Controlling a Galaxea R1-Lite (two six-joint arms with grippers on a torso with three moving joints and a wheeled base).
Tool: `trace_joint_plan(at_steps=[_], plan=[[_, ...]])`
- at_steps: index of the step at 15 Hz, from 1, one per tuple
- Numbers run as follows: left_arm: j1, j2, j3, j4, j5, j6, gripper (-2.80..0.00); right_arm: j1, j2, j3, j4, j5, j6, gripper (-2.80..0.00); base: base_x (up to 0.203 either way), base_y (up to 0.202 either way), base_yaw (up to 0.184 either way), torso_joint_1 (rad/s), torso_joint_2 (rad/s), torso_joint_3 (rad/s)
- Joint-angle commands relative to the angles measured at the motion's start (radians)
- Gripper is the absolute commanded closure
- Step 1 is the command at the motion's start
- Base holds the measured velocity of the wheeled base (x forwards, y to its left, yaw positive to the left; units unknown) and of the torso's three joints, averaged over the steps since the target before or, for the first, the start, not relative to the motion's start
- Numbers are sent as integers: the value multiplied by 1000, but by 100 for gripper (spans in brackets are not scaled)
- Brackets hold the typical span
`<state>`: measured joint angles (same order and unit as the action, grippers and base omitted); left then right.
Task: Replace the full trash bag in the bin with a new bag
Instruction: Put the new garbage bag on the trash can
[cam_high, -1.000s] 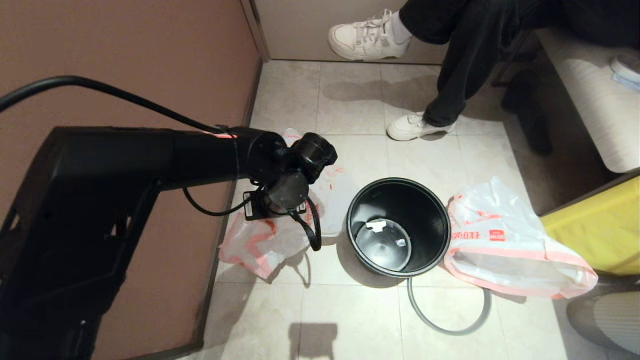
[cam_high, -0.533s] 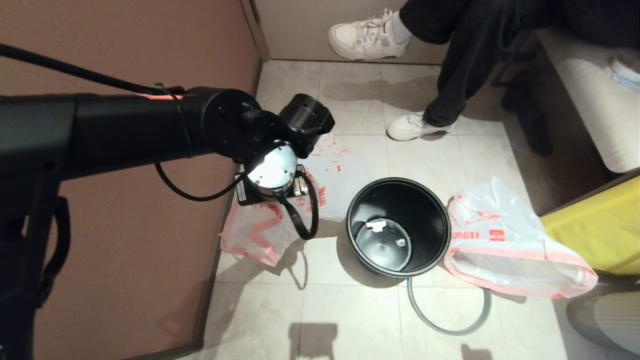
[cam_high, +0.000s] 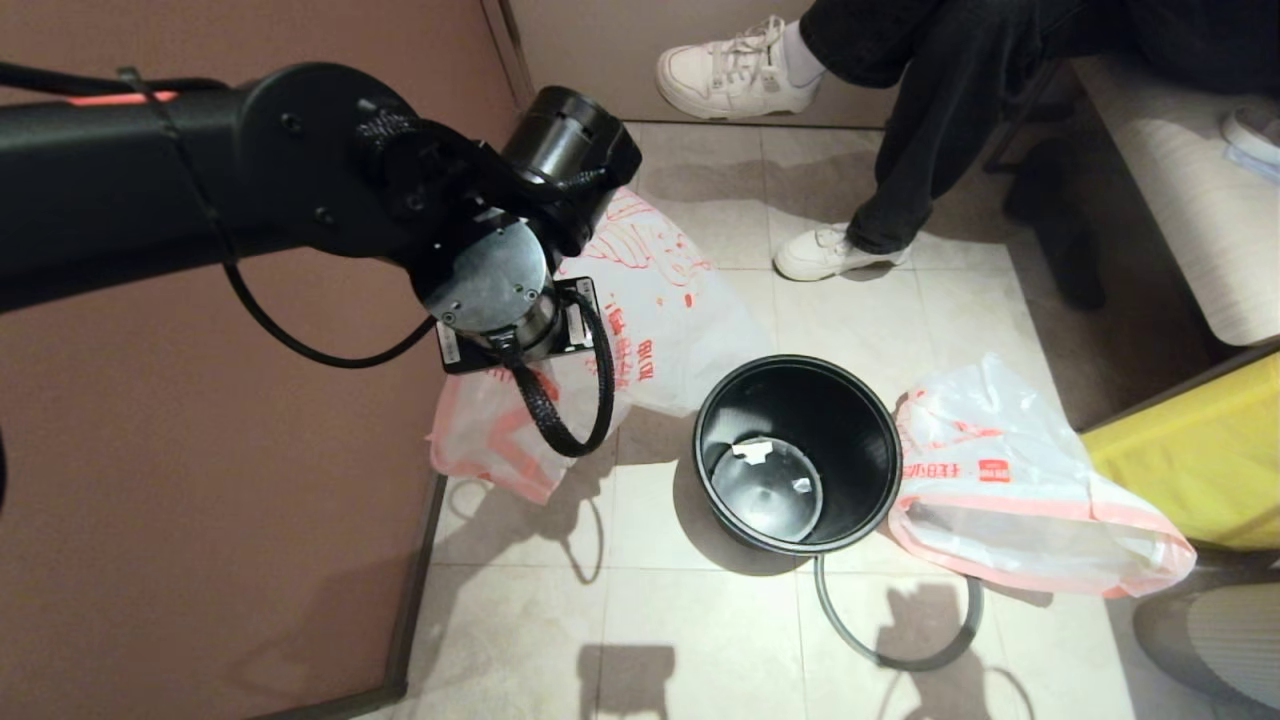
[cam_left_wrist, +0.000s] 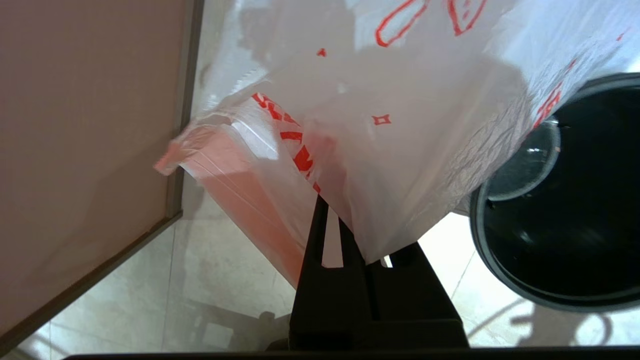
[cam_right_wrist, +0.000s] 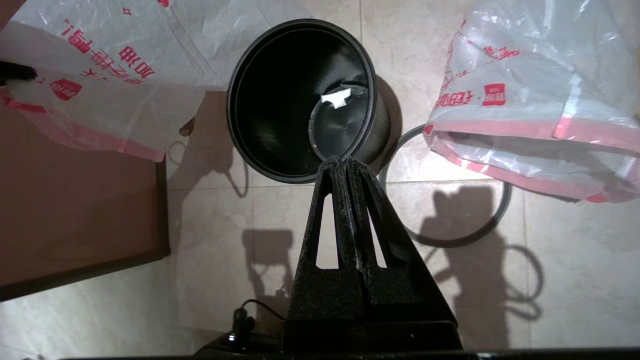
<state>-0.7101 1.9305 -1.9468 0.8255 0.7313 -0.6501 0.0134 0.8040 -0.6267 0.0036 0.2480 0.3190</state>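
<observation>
Bags first: my left gripper (cam_left_wrist: 332, 210) is clamped on the thin limp white new bag (cam_high: 640, 300), lifted at ten o'clock of the round black plastic bin (cam_high: 797, 452). The full trash bag (cam_high: 1010, 480) lies at three o'clock. My right gripper (cam_right_wrist: 345, 167) hangs closed, empty, short of the bin.

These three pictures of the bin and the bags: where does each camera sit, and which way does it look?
Head view: on the robot's head, looking down at the floor, the bin and both bags; the left arm shows.
Left wrist view: behind the left gripper, shut on the new bag, with the bin beside it.
Right wrist view: behind the right gripper, shut and holding nothing, facing the bin, the full trash bag and the grey ring.
Shared: all three views show the bin and the new bag.
</observation>
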Motion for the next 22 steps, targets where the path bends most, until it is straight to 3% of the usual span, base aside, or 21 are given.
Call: trace_joint_plan(at_steps=[1,4,7,15,19,22], plan=[[-18,-45,0,4,5,5,0,0,99,-26,-2,15,16,0,0,0,0,0,0,0],[-25,-84,-1,-4,5,32,0,2,117,-27,-2,57,17,0,0,0,0,0,0,0],[-28,-100,-1,-123,-11,34,0,30,208,-52,-66,86,19,0,0,0,0,0,0,0],[-52,-93,-2,-332,-12,78,0,267,537,-233,-219,81,48,0,0,0,0,0,0,0],[-54,-151,-3,-364,-13,109,0,355,633,-341,-247,53,97,0,0,0,0,0,0,0],[-101,-177,-3,-368,-13,113,0,401,643,-350,-248,45,98,0,0,0,0,0,0,0]])
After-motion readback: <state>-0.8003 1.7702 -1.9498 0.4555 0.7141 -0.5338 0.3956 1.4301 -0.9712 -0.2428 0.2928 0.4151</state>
